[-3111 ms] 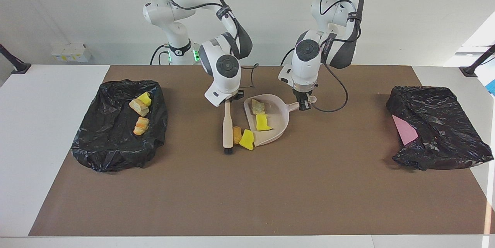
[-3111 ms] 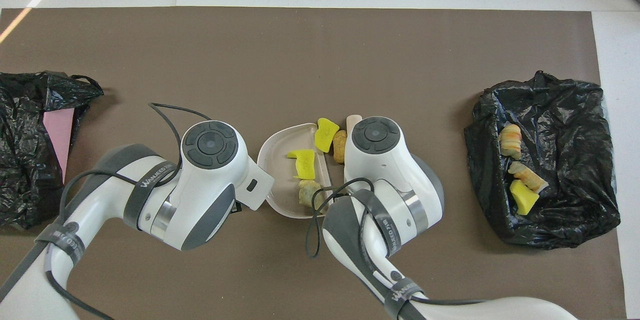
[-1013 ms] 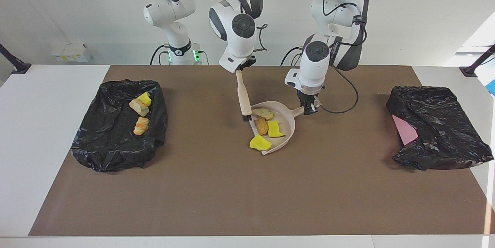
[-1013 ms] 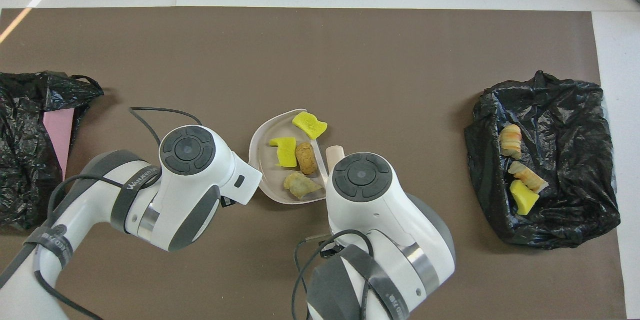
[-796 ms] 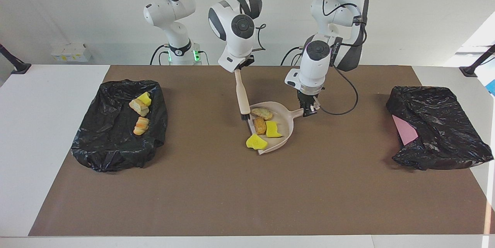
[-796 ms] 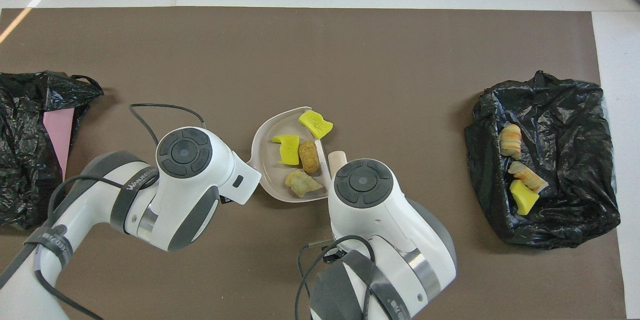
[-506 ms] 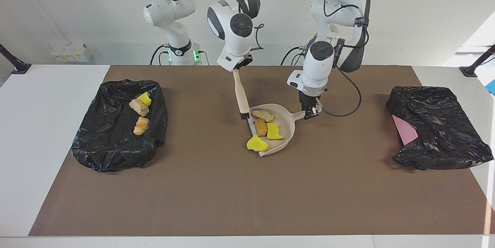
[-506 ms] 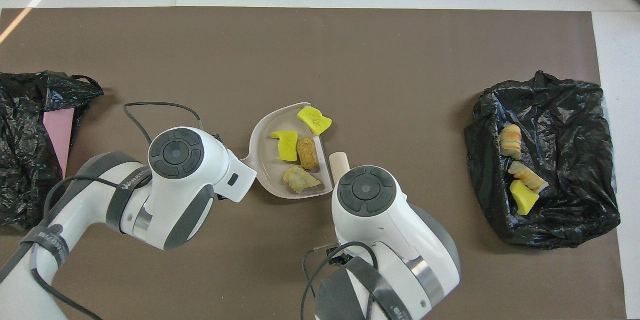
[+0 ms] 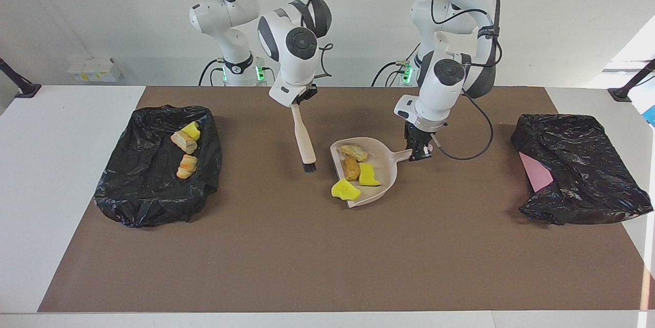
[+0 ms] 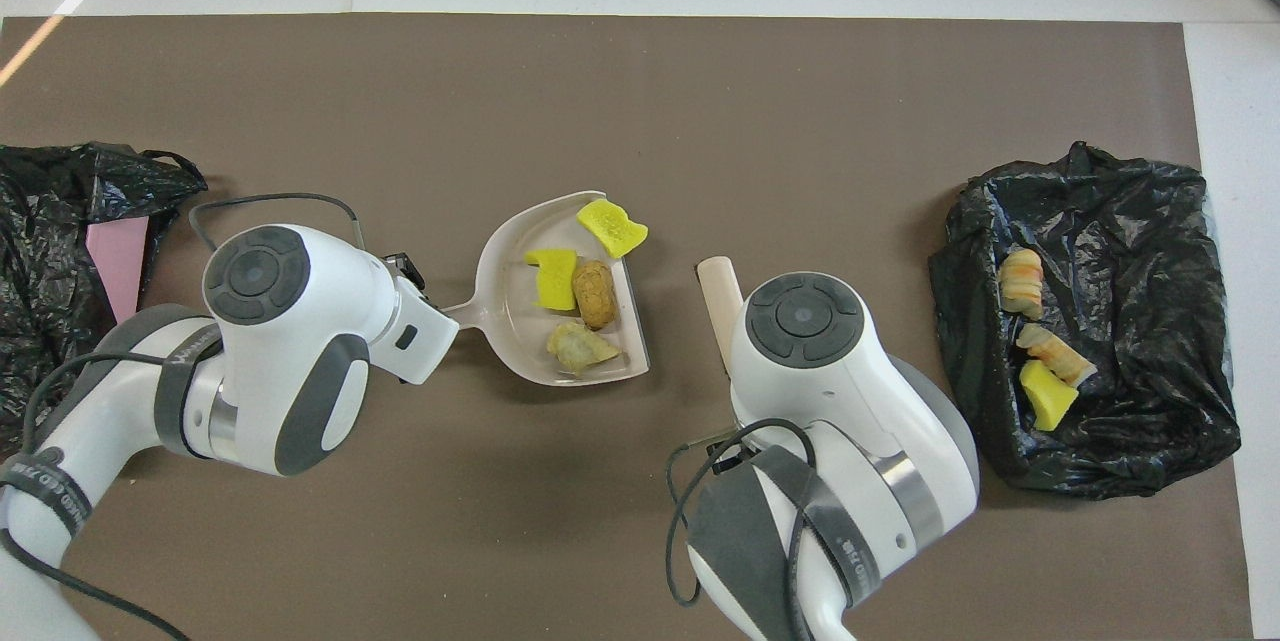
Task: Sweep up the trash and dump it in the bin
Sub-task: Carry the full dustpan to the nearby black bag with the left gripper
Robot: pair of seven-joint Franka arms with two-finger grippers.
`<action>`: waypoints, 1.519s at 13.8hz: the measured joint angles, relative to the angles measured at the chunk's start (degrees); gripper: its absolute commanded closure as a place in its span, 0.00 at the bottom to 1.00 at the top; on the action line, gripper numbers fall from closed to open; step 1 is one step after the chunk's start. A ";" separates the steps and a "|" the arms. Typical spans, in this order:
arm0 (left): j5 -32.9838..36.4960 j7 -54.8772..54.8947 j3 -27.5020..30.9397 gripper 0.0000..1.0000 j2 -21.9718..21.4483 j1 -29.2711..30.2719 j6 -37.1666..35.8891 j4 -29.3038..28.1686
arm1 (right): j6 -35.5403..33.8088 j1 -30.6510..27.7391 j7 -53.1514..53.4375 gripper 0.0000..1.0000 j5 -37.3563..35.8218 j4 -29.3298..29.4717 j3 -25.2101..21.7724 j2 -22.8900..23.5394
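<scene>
Left end effector (image 9: 418, 155) is gripping the dustpan (image 9: 385, 180) by its handle; right end effector (image 9: 296, 104) is clamping the brush (image 9: 305, 145), bristles hanging clear of the bench (image 9: 327, 256).

Progress, judged: sweeping is nearly finished. Three scraps are lying in the bin bag (image 9: 148, 200) at the right arm's end. Three more are sitting in the pan: a tan lump (image 9: 354, 152), a brown piece (image 9: 351, 167) and a yellow chunk (image 9: 367, 174). A second yellow chunk (image 9: 345, 191) is overhanging the pan's lip at 7 o'clock in the facing view.

Dumping is remaining. In that view, open bench is lying toward 9 o'clock, only the brush between pan and bag; the overhanging chunk is looking likely to slip.
</scene>
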 measured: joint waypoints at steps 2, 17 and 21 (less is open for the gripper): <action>-6.14 8.59 0.09 1.00 -0.01 3.21 0.69 0.01 | 1.03 -0.11 -1.16 1.00 -0.04 0.01 0.01 0.26; -13.28 34.35 1.03 1.00 -0.83 17.48 -14.41 14.58 | 8.50 17.41 23.45 1.00 14.09 -11.43 1.12 -7.49; -3.20 34.40 1.23 1.00 0.26 22.31 -22.19 20.70 | 12.56 22.00 27.10 1.00 14.36 -13.38 1.13 -5.08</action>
